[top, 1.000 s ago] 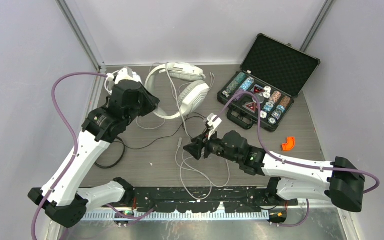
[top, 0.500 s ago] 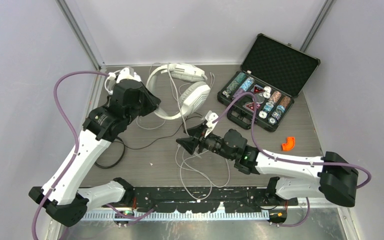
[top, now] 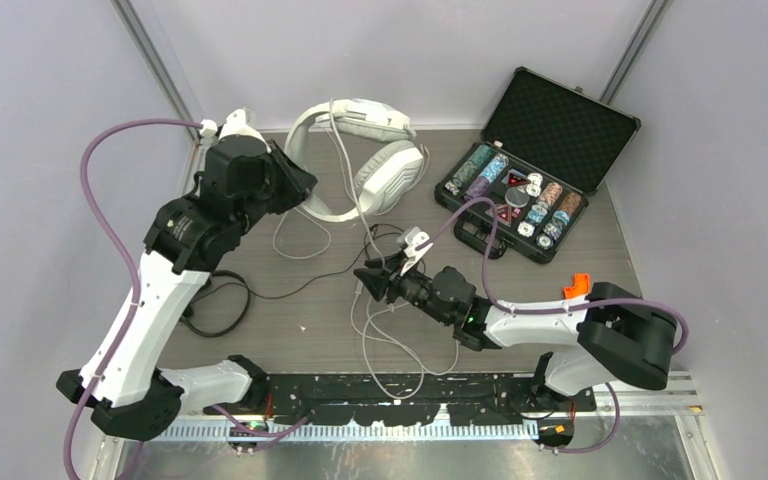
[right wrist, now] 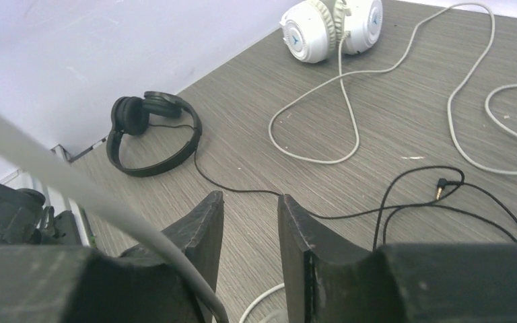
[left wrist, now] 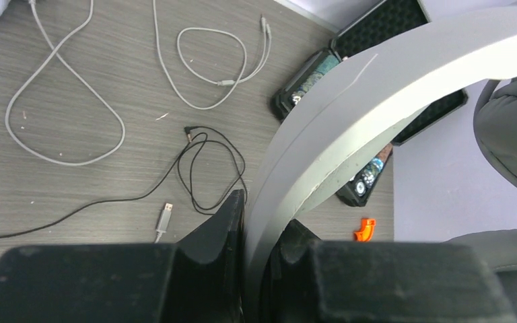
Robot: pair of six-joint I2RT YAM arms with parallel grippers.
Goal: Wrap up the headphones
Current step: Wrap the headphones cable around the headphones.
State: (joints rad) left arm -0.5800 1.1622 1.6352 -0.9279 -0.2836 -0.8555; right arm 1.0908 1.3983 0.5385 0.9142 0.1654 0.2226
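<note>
Our left hand (top: 303, 182) is clenched on the headband (left wrist: 350, 108) of the white headset (top: 388, 178), which sits in the upper middle of the overhead frame with its cups toward the right. From it the white cable (right wrist: 74, 183) runs down the frame, its long axis roughly top to bottom, straight to our right hand (right wrist: 249, 202) at the centre. That hand is plainly the nearer one to the cable. Its fingers stand apart. In the wrist view the cable crosses one finger and slips into the base of the gap, not pinched as far as we can see. We judge the next move is to close there and carry the slack, looped on the counter (top: 290, 335) at lower middle, up around the headset. The black headset (right wrist: 151, 131) lies apart at the left.
</note>
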